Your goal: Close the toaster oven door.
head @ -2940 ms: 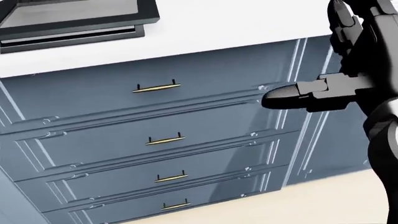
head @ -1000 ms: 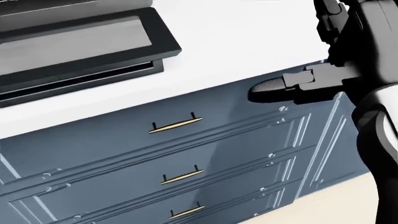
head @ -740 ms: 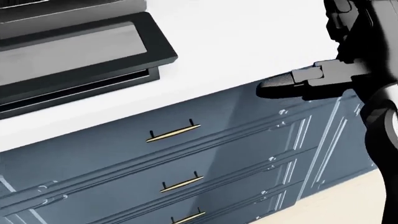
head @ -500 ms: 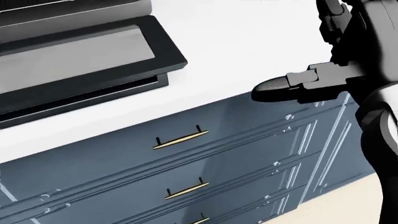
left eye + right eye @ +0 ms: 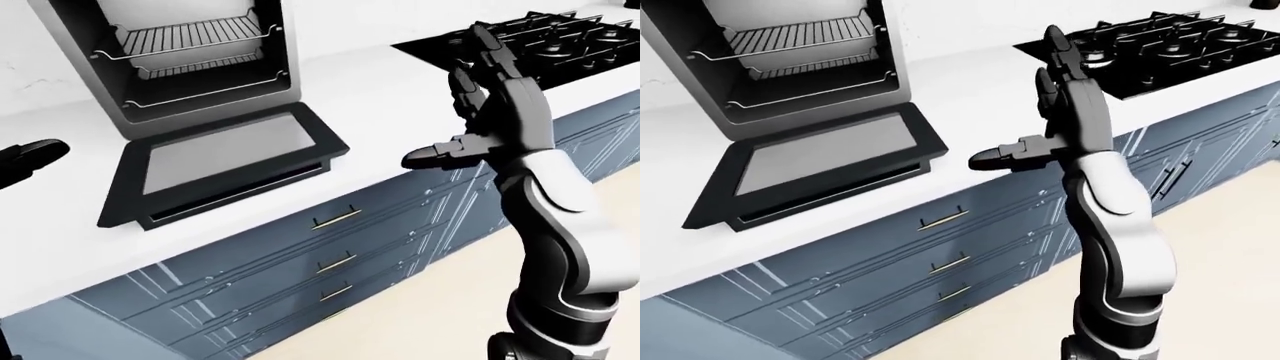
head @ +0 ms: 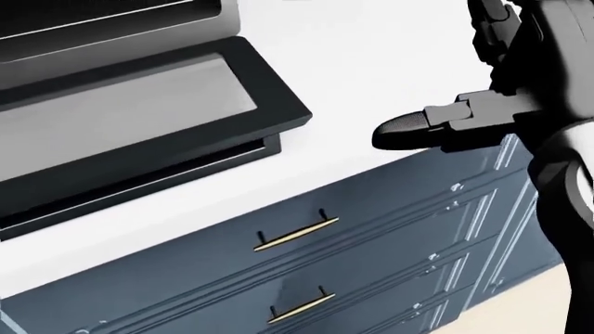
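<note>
2 racks are showing inside the oven (image 5: pixel 190 60) because its door (image 5: pixel 225 161) is lying flat on the counter (image 5: pixel 400 90). At 3 o'clock of it, the right hand (image 5: pixel 1065 112) is hovering, fingers (image 5: pixel 1055 52) spread, gripping nothing, probably readying to lift.

A white countertop (image 5: pixel 400 90) spans the views, bearing a black gas cooktop (image 5: pixel 1160 49) at the upper right of the right-eye view. A white wall (image 5: pixel 30 60) rises at the top left of the left-eye view. Beneath the countertop stand blue-grey cabinets (image 5: pixel 840 277) with a stack of panelled drawers, each fitted with a brass bar handle (image 6: pixel 297 234). The floor (image 5: pixel 1220 247) is pale beige. Lighting is even.
</note>
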Robot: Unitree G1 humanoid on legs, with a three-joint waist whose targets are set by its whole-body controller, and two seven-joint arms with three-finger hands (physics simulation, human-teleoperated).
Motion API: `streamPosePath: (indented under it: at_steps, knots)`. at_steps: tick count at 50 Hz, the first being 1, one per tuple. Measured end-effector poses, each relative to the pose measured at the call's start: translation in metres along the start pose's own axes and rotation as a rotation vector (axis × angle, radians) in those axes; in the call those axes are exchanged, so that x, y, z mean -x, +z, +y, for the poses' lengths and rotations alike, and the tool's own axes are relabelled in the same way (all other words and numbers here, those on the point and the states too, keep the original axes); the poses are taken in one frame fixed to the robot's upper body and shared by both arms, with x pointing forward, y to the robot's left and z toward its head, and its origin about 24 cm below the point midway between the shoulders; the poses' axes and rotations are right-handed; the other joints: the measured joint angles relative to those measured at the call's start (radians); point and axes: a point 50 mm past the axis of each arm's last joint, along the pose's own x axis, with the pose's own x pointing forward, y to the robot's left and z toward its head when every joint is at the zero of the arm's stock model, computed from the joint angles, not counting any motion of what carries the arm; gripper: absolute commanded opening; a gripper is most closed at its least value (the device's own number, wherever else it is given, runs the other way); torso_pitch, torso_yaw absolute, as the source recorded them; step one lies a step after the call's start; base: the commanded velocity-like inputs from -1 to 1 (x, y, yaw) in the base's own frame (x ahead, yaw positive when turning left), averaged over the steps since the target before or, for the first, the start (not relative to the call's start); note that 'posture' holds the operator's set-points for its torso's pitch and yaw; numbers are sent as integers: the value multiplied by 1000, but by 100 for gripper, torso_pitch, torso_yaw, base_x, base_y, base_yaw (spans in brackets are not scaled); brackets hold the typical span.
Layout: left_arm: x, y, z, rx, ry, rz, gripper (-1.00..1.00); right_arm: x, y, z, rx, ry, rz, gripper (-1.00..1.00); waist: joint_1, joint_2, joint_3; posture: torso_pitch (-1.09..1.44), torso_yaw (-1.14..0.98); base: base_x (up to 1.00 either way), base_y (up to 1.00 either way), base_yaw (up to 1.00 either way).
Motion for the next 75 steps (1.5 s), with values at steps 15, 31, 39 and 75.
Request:
streamPosePath:
  at_steps: [15, 31, 39, 75]
  knots:
    - [0, -3, 2, 8, -7, 19, 100, 1, 9, -6, 12, -39, -31, 100, -14, -5, -4, 0, 0, 11, 20, 0]
    - [-2, 1, 17, 5, 43, 10, 100, -2, 14, 0, 13, 2, -41, 100, 6, -64, -2, 0, 0, 11, 20, 0]
    - [-3, 7, 11, 9, 23, -18, 100, -8, 13, -16, -28, -86, -20, 100, -10, -2, 0, 0, 0, 3, 5, 0]
    - [-1, -3, 10, -11, 20, -9, 100, -4, 4, -22, 9, -150, -61, 100, 48, -28, 2, 0, 0, 0, 0, 42]
